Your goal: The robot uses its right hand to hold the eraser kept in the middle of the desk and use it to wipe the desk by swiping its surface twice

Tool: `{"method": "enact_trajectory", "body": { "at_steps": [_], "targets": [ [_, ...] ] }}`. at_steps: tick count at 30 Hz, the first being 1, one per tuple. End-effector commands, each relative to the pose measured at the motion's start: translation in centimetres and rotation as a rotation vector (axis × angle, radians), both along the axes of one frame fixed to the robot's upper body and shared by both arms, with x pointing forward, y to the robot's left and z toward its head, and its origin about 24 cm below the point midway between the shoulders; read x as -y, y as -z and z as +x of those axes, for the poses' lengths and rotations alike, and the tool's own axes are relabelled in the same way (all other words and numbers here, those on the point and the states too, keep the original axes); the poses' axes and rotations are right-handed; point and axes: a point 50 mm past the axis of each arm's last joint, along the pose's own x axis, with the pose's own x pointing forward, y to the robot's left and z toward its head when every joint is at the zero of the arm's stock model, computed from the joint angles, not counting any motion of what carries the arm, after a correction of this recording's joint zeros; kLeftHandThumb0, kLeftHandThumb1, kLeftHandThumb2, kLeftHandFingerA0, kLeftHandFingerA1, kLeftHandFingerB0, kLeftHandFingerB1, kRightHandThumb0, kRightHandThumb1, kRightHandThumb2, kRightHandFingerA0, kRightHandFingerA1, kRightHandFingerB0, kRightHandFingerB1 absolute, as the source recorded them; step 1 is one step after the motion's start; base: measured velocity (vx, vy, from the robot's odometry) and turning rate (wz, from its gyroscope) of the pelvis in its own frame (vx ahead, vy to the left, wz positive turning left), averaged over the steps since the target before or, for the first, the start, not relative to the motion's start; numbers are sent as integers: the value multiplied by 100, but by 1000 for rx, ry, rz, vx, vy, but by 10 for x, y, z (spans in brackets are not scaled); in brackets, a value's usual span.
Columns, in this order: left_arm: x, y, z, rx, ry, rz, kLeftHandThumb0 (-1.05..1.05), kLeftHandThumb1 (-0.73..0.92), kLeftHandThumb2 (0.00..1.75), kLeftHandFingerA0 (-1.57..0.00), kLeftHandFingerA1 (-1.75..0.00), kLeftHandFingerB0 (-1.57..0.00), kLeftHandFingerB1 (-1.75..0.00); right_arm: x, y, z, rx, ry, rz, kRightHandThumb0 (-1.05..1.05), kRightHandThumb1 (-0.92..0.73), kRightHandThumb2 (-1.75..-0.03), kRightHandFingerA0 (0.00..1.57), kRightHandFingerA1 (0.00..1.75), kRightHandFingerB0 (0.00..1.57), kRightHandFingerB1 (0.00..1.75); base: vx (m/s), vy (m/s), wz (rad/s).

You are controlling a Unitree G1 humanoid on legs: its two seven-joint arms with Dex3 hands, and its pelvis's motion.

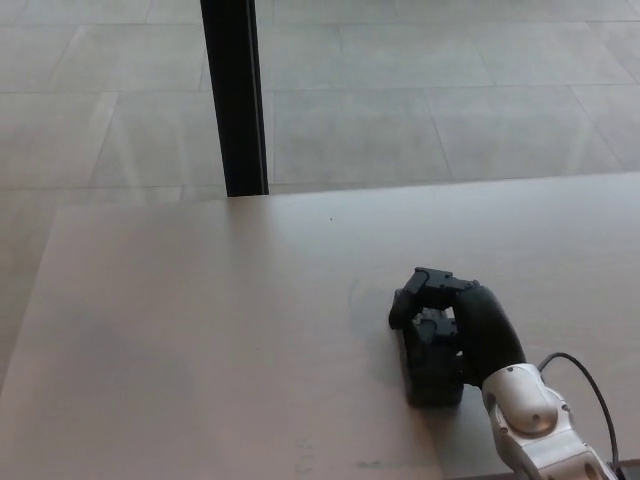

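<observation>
Right hand wiping the counter with the eraser

The right hand [455,320] is clamped on the black eraser [432,368], its fingers [432,285] curled over the far end of it, so that the eraser is pressed flat on the counter [200,330]. The eraser lies at the near right part of the counter, with its long side running from near to far. I judge this low grip from above is chosen to keep the eraser's face fully on the surface during a swipe. The left hand is not visible. Far behind the counter stands a black post [235,95] on the tiled floor [450,90].
</observation>
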Motion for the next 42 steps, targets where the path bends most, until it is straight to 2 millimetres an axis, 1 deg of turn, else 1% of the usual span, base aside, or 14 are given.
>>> {"method": "enact_trajectory", "body": {
  "at_steps": [1,5,6,8,13,30,31,32,35,36,38,40,41,42],
  "targets": [
    [-6,-5,-1,22,-6,35,-64,78,76,-41,-102,-30,-72,53,27,-11,-86,194,-140,-19,-50,-115,94,175,81,163,0,0,0],
    [-6,-5,-1,32,-21,25,-60,63,112,-53,-86,-32,-68,80,16,-6,-89,306,-74,-18,-52,-123,93,175,79,162,0,0,0],
    [-7,-8,1,51,-27,24,-62,82,74,-39,-95,-35,-77,90,12,-5,-73,383,-64,-27,-53,-113,120,140,102,129,0,0,0],
    [-7,-9,2,42,-19,34,-63,84,74,-43,-98,-36,-77,98,10,-6,-58,445,-49,-20,-56,-107,94,175,78,163,0,0,0],
    [-8,-6,-1,70,-54,3,-63,82,74,-35,-101,-27,-71,118,13,-15,-50,567,-30,-22,-56,-104,95,175,72,170,0,0,0],
    [-7,-5,-1,53,-43,16,-66,89,72,-38,-90,-28,-68,196,-20,-18,32,1191,225,-32,-56,-112,88,175,78,151,0,0,0],
    [-6,-5,-1,63,-40,9,-62,66,115,-48,-83,-25,-65,200,-25,-18,57,1209,214,-31,-57,-111,93,172,84,149,0,0,0],
    [-6,-5,-2,71,-30,2,-67,89,72,-37,-92,-28,-69,204,-30,-18,71,1229,181,-34,-59,-105,93,174,84,152,0,0,0],
    [-6,-5,-1,75,-57,-7,-68,88,72,-37,-90,-28,-67,213,-33,-20,77,1214,107,-35,-63,-100,92,175,81,155,0,0,0],
    [-6,-5,-1,72,-55,-2,-63,66,114,-50,-84,-26,-65,216,-34,-20,68,1221,112,-36,-72,-88,83,161,77,125,0,0,0],
    [-11,-9,-4,73,-61,11,-62,66,115,-48,-83,-24,-64,214,-36,-17,64,1233,128,-37,-73,-87,83,156,77,115,0,0,0],
    [-11,-8,-4,30,-7,49,-70,92,71,-42,-93,-28,-66,220,-35,-20,47,1271,184,-38,-68,-95,77,156,68,120,0,0,0],
    [-10,-8,-3,26,2,50,-66,68,115,-51,-84,0,-53,220,-34,-21,44,1280,216,-40,-66,-97,84,162,75,129,0,0,0],
    [-10,-8,-3,54,-31,29,-69,90,72,-39,-93,-15,-61,218,-30,-21,48,1268,249,-32,-66,-96,89,170,78,137,0,0,0]
  ]
}}
